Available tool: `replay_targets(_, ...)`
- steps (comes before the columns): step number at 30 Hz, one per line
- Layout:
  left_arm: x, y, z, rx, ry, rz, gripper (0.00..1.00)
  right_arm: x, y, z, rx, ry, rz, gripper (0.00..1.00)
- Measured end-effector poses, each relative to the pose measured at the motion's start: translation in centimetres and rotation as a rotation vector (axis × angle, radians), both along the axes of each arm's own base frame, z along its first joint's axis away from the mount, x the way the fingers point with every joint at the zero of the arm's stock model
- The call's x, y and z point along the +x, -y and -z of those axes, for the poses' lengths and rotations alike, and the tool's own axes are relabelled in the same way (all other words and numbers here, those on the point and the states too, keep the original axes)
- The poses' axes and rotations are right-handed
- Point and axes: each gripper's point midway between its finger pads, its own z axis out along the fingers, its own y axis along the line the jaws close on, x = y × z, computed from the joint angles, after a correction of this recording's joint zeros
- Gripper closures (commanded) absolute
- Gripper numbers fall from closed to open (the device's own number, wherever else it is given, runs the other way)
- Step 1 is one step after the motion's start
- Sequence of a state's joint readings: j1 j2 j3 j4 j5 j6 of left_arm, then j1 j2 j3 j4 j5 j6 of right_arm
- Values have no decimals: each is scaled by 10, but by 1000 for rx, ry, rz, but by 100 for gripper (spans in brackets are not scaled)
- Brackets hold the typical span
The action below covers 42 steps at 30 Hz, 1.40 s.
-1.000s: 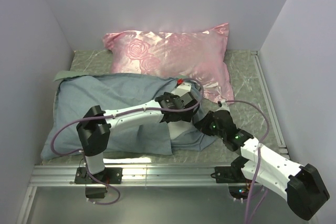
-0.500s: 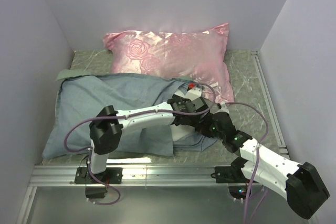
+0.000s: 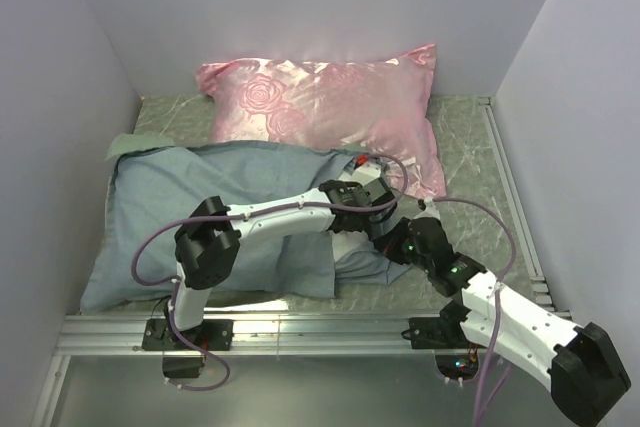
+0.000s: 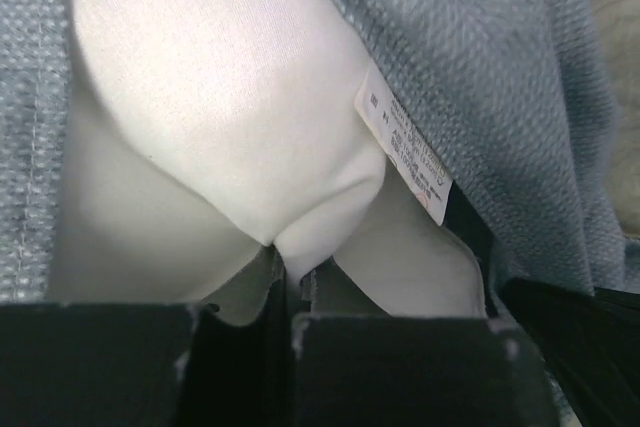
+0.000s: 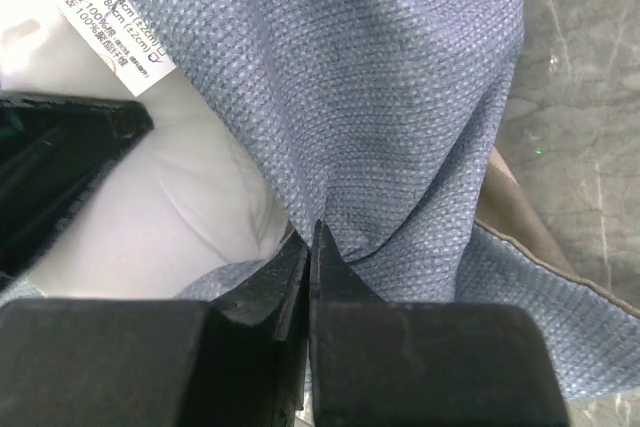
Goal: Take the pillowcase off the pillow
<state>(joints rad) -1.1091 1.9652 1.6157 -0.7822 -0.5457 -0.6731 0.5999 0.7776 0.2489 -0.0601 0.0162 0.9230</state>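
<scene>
The pillowcase (image 3: 200, 207) lies across the left and middle of the table, its plain grey-blue side out. At its right-hand opening the off-white pillow (image 4: 220, 97) bulges out, a printed label (image 4: 405, 152) sewn at its edge. My left gripper (image 4: 290, 272) is shut on a pinch of the pillow's white cloth. My right gripper (image 5: 312, 237) is shut on a fold of the pillowcase (image 5: 350, 97) just beside the pillow (image 5: 170, 207). In the top view both grippers meet at the opening, left gripper (image 3: 372, 209) above right gripper (image 3: 393, 237).
A shiny pink rose-patterned pillow (image 3: 330, 107) lies along the back wall, touching the pillowcase's far edge. White walls close in left, right and behind. A metal rail (image 3: 300, 327) runs along the near edge. Bare marbled table (image 3: 470, 147) shows at right.
My left arm has reached further right to the pillowcase's opening and its gripper has gone from open to shut on the pillow. The right gripper has closed on the pillowcase.
</scene>
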Motion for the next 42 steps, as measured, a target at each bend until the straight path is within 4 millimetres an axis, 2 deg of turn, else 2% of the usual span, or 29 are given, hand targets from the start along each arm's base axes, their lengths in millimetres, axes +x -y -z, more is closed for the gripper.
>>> replay_targets(4,8,-3,-19,-51,-16,-17,100,1,-1,-6,15,21,0,100)
replay_targets(10,34,-22,-59,-172,-52,-71,99,5,-3,-26,63,89,5,100)
replay_targets(15,45,-30,-69,-223,-86,-89,99,7,1,-42,79,138,23,100)
replay_targets(21,51,-36,-77,-278,-144,-89,100,6,2,-40,71,132,25,100)
replay_targets(27,67,-44,-112,-377,-182,-80,100,11,-2,-33,59,114,22,100)
replay_targets(28,67,-45,-117,-397,-190,-72,99,12,-3,-31,56,112,24,98)
replay_targets(30,61,-44,-123,-422,-202,-50,100,14,-3,-28,39,96,24,94)
replay_targets(32,47,-46,-125,-448,-191,-21,99,20,-6,-28,5,77,18,92)
replay_targets(35,12,-54,-129,-484,-170,26,99,32,-13,-23,-62,29,1,84)
replay_targets(39,-45,-72,-139,-551,-140,90,99,46,-12,-14,-113,-15,-11,74)
replay_targets(40,-57,-77,-142,-570,-131,105,100,50,-11,-14,-117,-19,-12,63)
replay_targets(41,-67,-82,-143,-585,-130,114,99,54,-10,-16,-116,-19,-11,58)
replay_targets(42,-74,-85,-143,-600,-125,120,99,56,-10,-19,-116,-12,-19,46)
